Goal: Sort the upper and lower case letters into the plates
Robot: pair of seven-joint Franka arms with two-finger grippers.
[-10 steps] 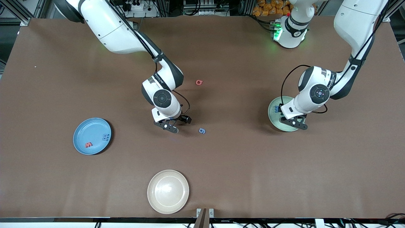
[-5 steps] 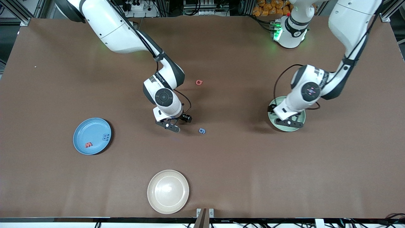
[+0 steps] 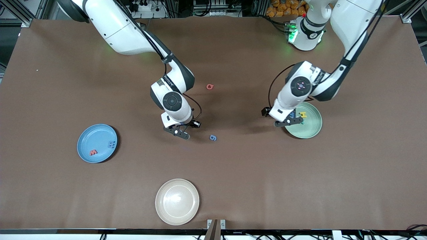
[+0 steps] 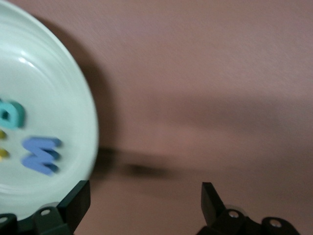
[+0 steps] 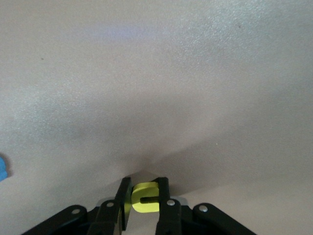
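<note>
Brown and matte, the bench (image 3: 233, 173) carries three plates and a few loose letters under two Franka arms. Right tool (image 3: 180, 132) hangs over bare bench near the middle, its fingers clamped on a yellow letter (image 5: 145, 198), plain in the right wrist view; it has barely shifted over the last second. Just beside it, toward the left arm's end, lies a blue letter (image 3: 213, 137); a red letter (image 3: 209, 86) sits farther from the front camera.

Left tool (image 3: 287, 122) has changed most: a second ago it hung over the middle of the pale green plate (image 3: 310, 130); now it has swung to that plate's rim on the side toward the bench centre, fingers spread apart and empty. Uncovered in the plate are a yellow H (image 3: 303, 115), a blue M-like letter (image 4: 41, 155) and a teal letter (image 4: 11, 114). I judge a drop there finished, and this arm is probably heading for a loose letter.

Toward the right arm's end, the blue plate (image 3: 85, 140) holds a red w (image 3: 93, 152) and a blue m (image 3: 111, 144). Nearest the front camera, the cream plate (image 3: 163, 210) takes no part.
</note>
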